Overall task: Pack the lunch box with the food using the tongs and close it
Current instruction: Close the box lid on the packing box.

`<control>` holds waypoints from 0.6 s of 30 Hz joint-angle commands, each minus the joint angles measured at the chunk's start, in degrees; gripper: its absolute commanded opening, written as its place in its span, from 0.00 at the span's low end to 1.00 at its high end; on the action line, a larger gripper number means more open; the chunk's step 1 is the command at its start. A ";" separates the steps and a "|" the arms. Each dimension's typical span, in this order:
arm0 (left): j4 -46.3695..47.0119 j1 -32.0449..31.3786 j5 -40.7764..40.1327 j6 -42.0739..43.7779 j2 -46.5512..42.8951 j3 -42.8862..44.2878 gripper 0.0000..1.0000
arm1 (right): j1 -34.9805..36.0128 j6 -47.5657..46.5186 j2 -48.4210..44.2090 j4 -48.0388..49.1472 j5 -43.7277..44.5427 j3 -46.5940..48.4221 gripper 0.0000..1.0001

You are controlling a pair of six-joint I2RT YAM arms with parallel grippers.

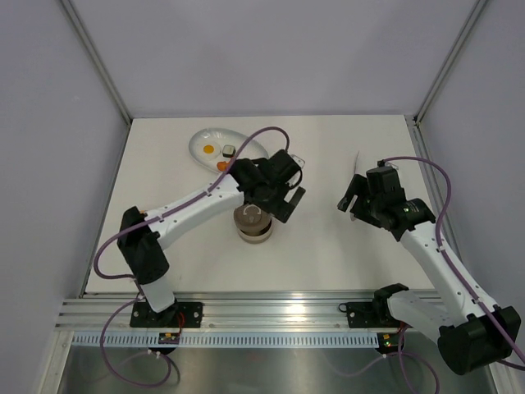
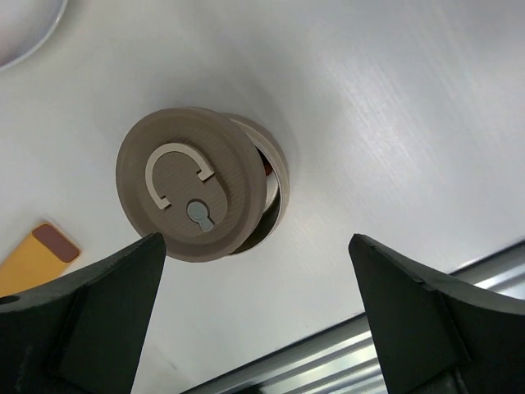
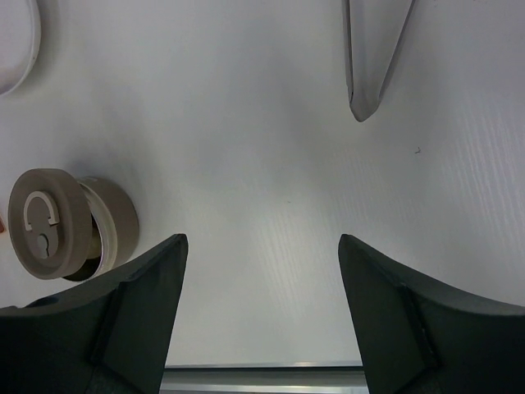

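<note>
Top view and two wrist views. The lunch box (image 1: 253, 225) stands on the counter (image 1: 328, 246) near its middle. Its lid (image 2: 193, 185) lies off-centre and tilted on it, ring handle up, so that a crescent of the rim shows on one side. The left gripper (image 2: 256, 242) hangs directly above the lunch box, jaws spread wide, holding nothing and clear of the lid. The right gripper (image 3: 261, 240) hovers well to the right of the lunch box, jaws also apart and empty. The tongs (image 1: 358, 164) lie flat on the counter to the right of the lunch box and further back, just beyond the right gripper. A plate (image 1: 197, 138) behind and left of the lunch box carries an orange chunk (image 1: 208, 149) and a sushi roll (image 1: 228, 149).
</note>
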 commanded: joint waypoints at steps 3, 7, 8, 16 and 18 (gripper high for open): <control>4.96 11.70 13.86 -5.68 -10.05 -1.03 0.99 | 0.15 -0.99 1.82 1.14 -2.63 1.98 0.80; 8.66 20.34 18.71 -7.45 -13.75 -7.72 0.99 | 5.84 -0.55 5.60 2.46 -3.34 3.73 0.80; 9.19 21.66 19.77 -7.79 -13.93 -8.86 0.99 | 7.95 0.15 7.00 2.46 -1.94 5.13 0.80; 17.79 30.99 31.63 -9.47 -10.86 -17.57 0.99 | 22.80 3.93 21.59 8.70 -2.98 11.38 0.80; 18.85 31.69 33.65 -10.08 -8.50 -17.83 0.99 | 24.40 4.55 25.88 9.84 -3.34 13.93 0.80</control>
